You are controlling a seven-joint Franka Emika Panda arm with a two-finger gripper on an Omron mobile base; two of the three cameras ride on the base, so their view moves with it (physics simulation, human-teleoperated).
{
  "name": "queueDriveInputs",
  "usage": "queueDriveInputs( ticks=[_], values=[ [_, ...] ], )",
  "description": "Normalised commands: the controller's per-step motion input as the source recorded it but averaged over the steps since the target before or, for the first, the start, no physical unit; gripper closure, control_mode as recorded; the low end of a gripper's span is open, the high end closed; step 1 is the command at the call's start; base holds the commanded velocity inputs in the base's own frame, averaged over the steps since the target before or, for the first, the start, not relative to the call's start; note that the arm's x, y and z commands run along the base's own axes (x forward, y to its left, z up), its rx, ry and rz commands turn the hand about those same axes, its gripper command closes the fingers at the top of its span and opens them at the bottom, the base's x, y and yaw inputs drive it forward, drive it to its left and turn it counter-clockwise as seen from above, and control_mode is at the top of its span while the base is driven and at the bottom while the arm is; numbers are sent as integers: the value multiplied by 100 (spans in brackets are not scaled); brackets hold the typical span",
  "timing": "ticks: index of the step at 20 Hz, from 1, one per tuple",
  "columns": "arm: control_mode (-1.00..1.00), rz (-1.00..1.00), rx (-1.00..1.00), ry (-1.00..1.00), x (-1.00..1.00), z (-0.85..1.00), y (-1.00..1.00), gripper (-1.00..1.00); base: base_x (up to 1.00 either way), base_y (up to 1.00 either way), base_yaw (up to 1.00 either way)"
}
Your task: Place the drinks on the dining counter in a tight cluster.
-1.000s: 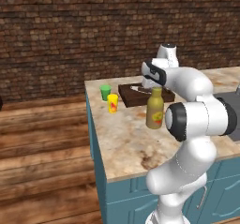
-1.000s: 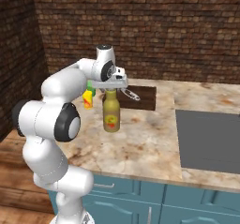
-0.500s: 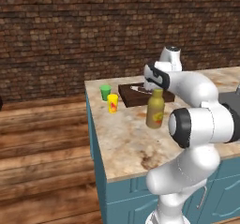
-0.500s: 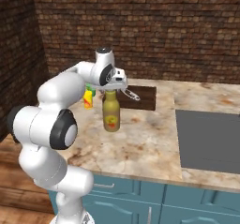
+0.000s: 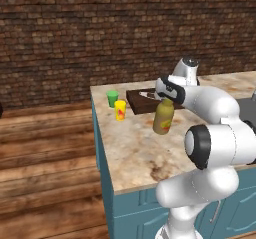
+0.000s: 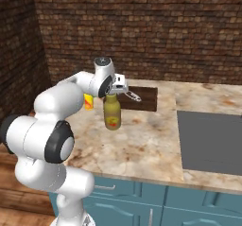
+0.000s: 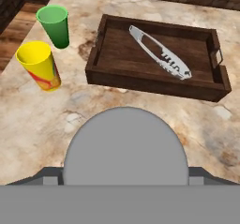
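bottle (image 5: 163, 118) olive-yel, grey cap | cups green (image 7: 54, 25), yel (image 7: 40, 65) | tray (image 7: 154, 56) dk brown | counter (image 6: 142, 144) beige marbled

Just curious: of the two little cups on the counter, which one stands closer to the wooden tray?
The yellow cup: it stands nearer the wooden tray than the green cup, which sits further out toward the counter's edge.

Bare dining counter (image 5: 135, 158) is lying open w/ room in front of the olive bottle (image 5: 163, 117). Behind it, wooden tray (image 7: 154, 59) w/ tongs (image 7: 159, 52) is blocking; green cup (image 7: 54, 25) & yellow cup (image 7: 39, 64) are crowding the corner.
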Motion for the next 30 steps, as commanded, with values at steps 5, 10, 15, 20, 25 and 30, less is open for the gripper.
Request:
queueDriveInputs(
  ticks=[5,10,15,20,25,30],
  values=[
    [-100,0,-2,7,0,0,0,100,0,0,0],
    [-100,0,-7,6,0,-6,0,100,0,0,0],
    [-100,0,-2,2,0,-22,0,100,0,0,0],
    [-100,0,0,0,0,-20,0,100,0,0,0],
    [-100,0,0,0,0,0,0,100,0,0,0],
    [-100,0,0,0,0,0,0,-100,0,0,0]
  ],
)
